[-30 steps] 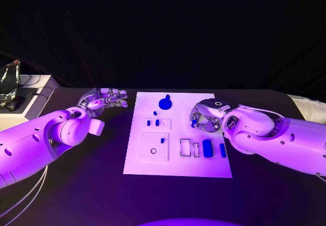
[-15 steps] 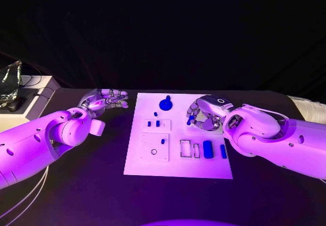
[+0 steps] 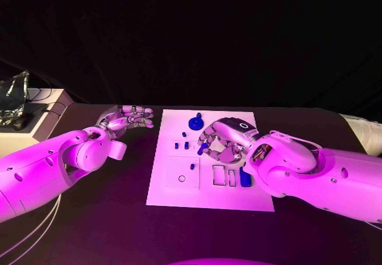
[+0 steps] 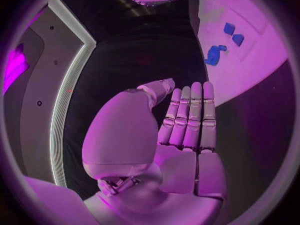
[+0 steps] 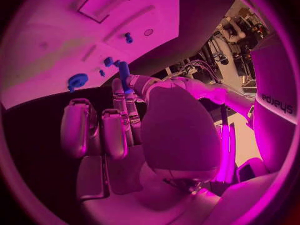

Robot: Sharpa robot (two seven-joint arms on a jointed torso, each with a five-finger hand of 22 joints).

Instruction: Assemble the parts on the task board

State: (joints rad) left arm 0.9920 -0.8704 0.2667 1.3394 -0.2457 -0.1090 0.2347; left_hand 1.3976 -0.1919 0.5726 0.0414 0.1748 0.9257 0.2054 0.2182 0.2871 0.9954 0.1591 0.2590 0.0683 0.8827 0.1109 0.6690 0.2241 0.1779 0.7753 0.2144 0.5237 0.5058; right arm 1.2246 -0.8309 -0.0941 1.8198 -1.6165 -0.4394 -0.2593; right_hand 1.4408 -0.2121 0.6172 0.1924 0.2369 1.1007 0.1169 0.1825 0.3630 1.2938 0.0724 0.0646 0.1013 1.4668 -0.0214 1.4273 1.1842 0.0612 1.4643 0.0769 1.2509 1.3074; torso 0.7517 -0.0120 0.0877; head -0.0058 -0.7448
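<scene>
The white task board point(image 3: 163, 193) lies in the middle of the black table. My right hand point(image 3: 223, 141) hovers over the board's middle and pinches a short blue peg point(image 5: 123, 72) between thumb and finger; the peg point(image 3: 205, 147) shows at the fingertips, above the board. On the board stand a large blue knob point(image 3: 196, 122), two small blue pieces point(image 3: 181, 146), another small piece point(image 3: 192, 165) and a long blue piece point(image 3: 243, 179) partly behind my right arm. My left hand point(image 3: 127, 118) is off the board's far left corner, fingers straight, holding nothing.
Two empty rectangular slots point(image 3: 217, 173) and a small round hole point(image 3: 181, 178) lie in the board's near half. A pale box with a clear bag point(image 3: 16, 102) stands at the table's far left edge. My right forearm point(image 3: 318, 176) covers the board's right edge.
My right hand has moved left from the board's right side to over its middle, carrying the blue peg. The left hand has stayed where it was.
</scene>
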